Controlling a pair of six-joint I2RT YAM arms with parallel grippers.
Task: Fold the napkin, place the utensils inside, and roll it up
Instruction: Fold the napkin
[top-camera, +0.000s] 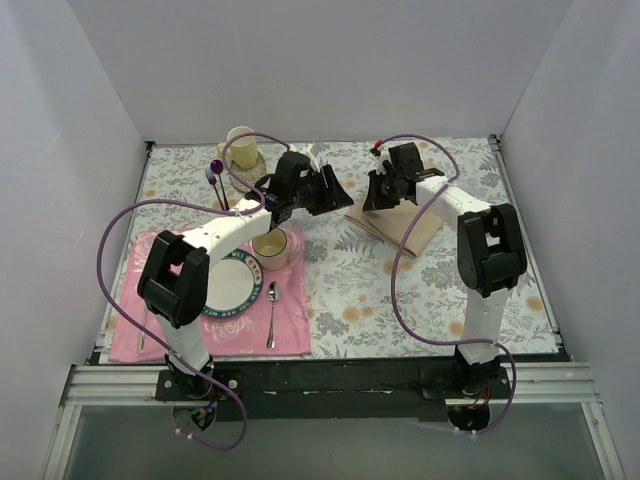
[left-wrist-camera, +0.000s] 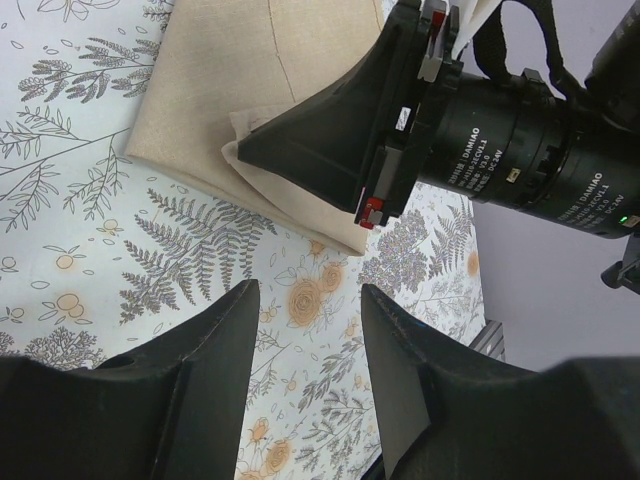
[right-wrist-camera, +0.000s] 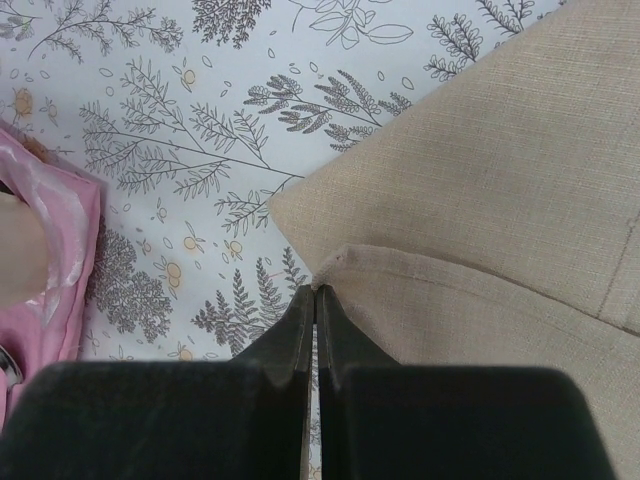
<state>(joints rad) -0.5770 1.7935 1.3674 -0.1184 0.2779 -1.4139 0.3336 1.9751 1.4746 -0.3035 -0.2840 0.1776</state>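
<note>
Beige-tan soft cloth napkin (top-camera: 408, 230) lies folded flat, right of centre in the top view, on the grey floral tablecloth (top-camera: 380, 300); it is well clear of the pink rose-patterned placemat (top-camera: 292, 335) at lower left. Right gripper (right-wrist-camera: 316, 295) sits at the napkin's left corner; jaws pressed together, corner of the upper layer puckered at their tips, apparently pinched. Left gripper (left-wrist-camera: 305, 345) hangs just left of the napkin, above bare tablecloth; jaws about half apart, nothing between them. Small silver-bowled spoon (top-camera: 274, 310) with thin brownish handle lies on the placemat, just right of the white dinner plate (top-camera: 243, 310) with dark rim; well apart from the napkin. Cream cup (top-camera: 272, 248) at the plate's upper right; cream mug (top-camera: 240, 145) and purple-tipped sticks (top-camera: 215, 178) at upper left.
</note>
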